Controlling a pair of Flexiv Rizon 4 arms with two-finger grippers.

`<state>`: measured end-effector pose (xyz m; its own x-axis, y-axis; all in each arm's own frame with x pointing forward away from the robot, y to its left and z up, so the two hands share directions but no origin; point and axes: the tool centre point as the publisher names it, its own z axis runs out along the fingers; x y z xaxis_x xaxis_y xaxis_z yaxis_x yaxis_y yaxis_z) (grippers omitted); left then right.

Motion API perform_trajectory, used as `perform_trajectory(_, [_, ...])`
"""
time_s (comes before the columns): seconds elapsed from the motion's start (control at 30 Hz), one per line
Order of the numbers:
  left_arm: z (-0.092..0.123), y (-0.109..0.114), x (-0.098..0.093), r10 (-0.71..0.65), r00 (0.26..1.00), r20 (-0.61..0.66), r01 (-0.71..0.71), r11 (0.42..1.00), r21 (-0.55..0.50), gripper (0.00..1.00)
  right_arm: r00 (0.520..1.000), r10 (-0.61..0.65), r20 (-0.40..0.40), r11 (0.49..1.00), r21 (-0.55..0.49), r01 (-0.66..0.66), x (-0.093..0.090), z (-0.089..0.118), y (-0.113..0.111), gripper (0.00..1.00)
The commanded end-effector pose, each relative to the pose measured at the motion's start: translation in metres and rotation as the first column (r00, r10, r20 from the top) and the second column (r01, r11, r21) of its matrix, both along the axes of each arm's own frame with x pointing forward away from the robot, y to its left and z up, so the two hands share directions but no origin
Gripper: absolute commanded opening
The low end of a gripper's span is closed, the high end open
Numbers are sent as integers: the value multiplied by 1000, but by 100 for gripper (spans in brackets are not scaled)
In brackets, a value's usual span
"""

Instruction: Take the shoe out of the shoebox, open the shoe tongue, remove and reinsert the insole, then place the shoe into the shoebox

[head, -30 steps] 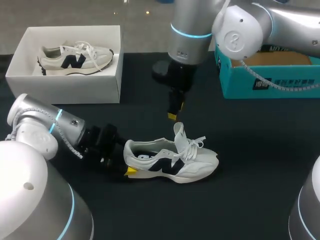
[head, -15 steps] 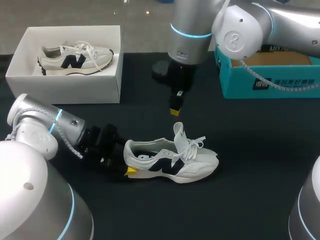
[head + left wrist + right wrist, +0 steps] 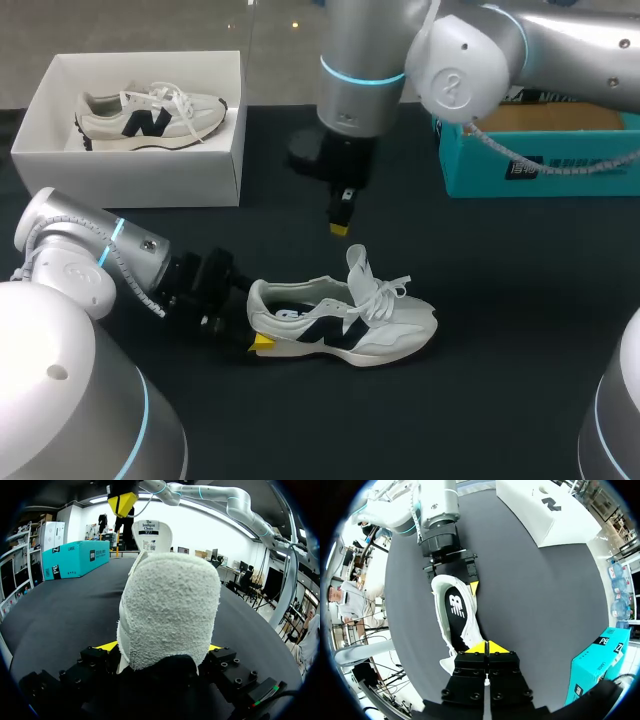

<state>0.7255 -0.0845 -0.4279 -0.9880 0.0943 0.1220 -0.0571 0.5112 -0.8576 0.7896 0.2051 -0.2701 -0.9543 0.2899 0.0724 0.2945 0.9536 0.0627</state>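
My left end effector (image 3: 162, 647) clamping shoe (image 3: 345, 318) heel; my right end effector (image 3: 487, 647) closed, empty, hovering above tongue (image 3: 357, 265); risking squashing tongue if descending unopened.

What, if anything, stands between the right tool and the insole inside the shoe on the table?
Nothing visible does. The right tool hangs above the shoe, and the insole lies exposed in its opening. The left tool clasps only the heel, clear of that path.
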Motion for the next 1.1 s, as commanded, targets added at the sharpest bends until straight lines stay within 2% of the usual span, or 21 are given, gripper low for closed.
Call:
perform_trajectory(0.03, [-3, -1, 0, -2, 1000, -1, 2, 1000, 2, 0, 1000, 25, -12, 997, -68, -26, -7, -4, 23, 0])
perform_trajectory(0.3, [-3, -1, 0, -2, 1000, -1, 2, 1000, 2, 0, 1000, 20, 2, 997, -78, -20, -30, -17, 31, 0])
perform_trajectory(0.77, [-3, -1, 0, -2, 1000, -1, 2, 1000, 2, 0, 1000, 20, 2, 997, -78, -20, -30, -17, 31, 0])
perform_trajectory(0.93, [-3, -1, 0, -2, 1000, -1, 2, 1000, 2, 0, 997, 44, 67, 997, -60, -40, -39, -29, 33, 0])
perform_trajectory(1.1, [-3, -1, 0, -2, 1000, -1, 2, 1000, 2, 0, 996, 49, 72, 998, -50, -46, -46, -41, 30, 0])
